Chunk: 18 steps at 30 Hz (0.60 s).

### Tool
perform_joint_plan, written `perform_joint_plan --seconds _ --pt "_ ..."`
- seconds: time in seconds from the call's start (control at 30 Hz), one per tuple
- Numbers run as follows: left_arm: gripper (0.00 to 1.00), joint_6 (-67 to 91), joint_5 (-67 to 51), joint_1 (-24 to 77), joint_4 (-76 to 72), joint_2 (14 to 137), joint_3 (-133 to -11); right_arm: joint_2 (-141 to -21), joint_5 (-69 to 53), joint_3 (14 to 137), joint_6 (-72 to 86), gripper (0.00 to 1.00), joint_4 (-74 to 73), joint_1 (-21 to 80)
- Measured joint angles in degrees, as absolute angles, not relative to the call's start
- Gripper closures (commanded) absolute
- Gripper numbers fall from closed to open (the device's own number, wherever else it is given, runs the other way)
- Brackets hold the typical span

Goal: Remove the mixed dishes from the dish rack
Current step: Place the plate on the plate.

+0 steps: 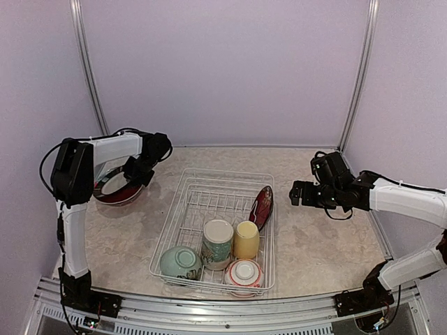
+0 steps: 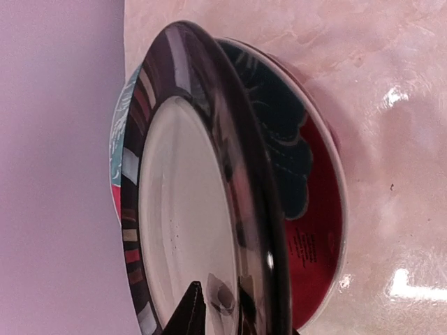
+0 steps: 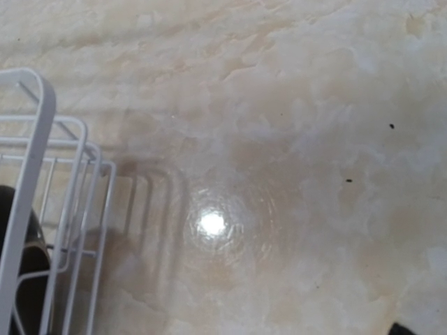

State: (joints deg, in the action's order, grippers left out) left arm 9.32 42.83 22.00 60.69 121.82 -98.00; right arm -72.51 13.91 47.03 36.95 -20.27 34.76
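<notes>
Left gripper [image 1: 137, 170] is set at the rim of the dark-rimmed plate [image 2: 181, 209], on the table [image 1: 314, 244] left of the rack [image 1: 209, 199]. Whether it is clamped cannot be told. A red plate [image 2: 314, 230] lies beneath, its teal pattern showing. Print on the red plate is too small to be read. Right gripper [image 1: 299, 193] is held wide open and empty, right of the rack. Mug [image 1: 217, 244], yellow cup [image 1: 246, 239], green bowl [image 1: 181, 262], red-and-white bowl [image 1: 244, 273] and floral plate [image 1: 262, 207] are seen in the rack.

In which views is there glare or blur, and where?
Right wrist view: a round bright glare on the glossy table, and the near dish rack wire looks soft. Left wrist view: small highlights on the dark-rimmed plate, bright patches on the table. Top view: even light, no strong glare.
</notes>
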Motion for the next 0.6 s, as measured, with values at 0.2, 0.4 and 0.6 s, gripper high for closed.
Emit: perform_joint_plan --seconds 0.2,0.4,0.6 --pt "0.62 10.8 40.1 22.0 63.2 123.4 -98.1 -72.5 14.0 47.2 37.5 0.0 -21.6 34.8" --pt "0.49 12.1 38.1 22.0 65.4 123.4 -99.9 -73.2 14.8 48.3 37.6 0.0 -24.0 34.8" --pt "0.29 13.3 36.0 22.3 66.6 123.4 -100.2 -74.9 18.5 50.3 36.9 0.0 -29.2 34.8"
